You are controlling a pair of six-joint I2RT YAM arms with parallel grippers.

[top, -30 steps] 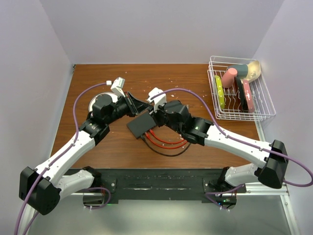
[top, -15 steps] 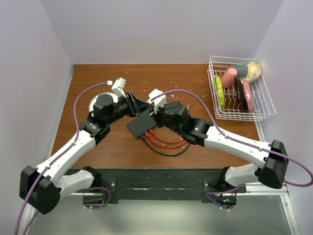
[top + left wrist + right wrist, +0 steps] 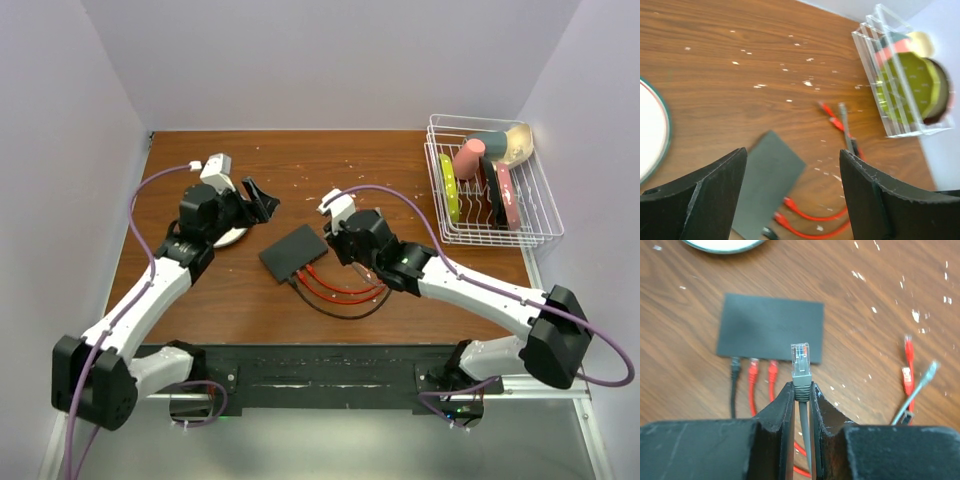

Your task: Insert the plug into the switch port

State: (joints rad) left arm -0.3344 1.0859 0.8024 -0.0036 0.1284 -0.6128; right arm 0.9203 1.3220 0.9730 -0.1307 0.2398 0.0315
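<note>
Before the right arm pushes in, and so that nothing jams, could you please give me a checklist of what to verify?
1. Plug gripped by right tool: ok, jaws shut on its grey boot.
2. Plug tip aimed at the socket edge of the switch: ok.
3. Free socket ahead of the plug: cannot tell. A black cable and two red cables fill those to its left; the sockets themselves are hidden.
4. Left tool out of the way: ok, open, empty, off the switch.
5. Switch held steady: not ok, neither tool holds it.
</note>
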